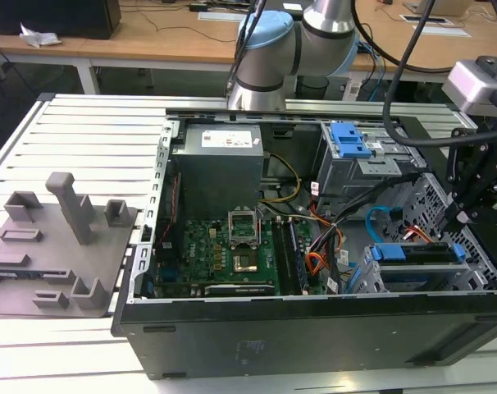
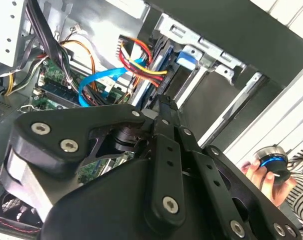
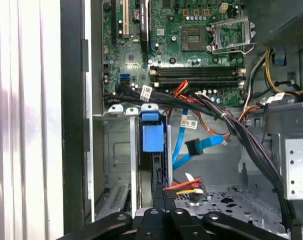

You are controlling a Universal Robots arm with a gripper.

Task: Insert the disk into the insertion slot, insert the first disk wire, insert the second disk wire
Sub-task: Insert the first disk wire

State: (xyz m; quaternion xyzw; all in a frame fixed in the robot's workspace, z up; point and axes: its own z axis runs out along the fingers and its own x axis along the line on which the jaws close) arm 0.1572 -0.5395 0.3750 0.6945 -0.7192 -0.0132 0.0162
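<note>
Slatted metal table [image 1: 68,131] bears case [image 1: 314,328] holding the disk [image 1: 388,253].

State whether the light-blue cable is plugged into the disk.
Unplugged: in the first wrist view the light-blue cable hangs with its plug clear of the disk.

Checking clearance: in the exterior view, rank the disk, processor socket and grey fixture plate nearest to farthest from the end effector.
1. The disk, close beside the end effector.
2. The processor socket, mid-case.
3. The grey fixture plate, outside the case, exterior view's left.
</note>
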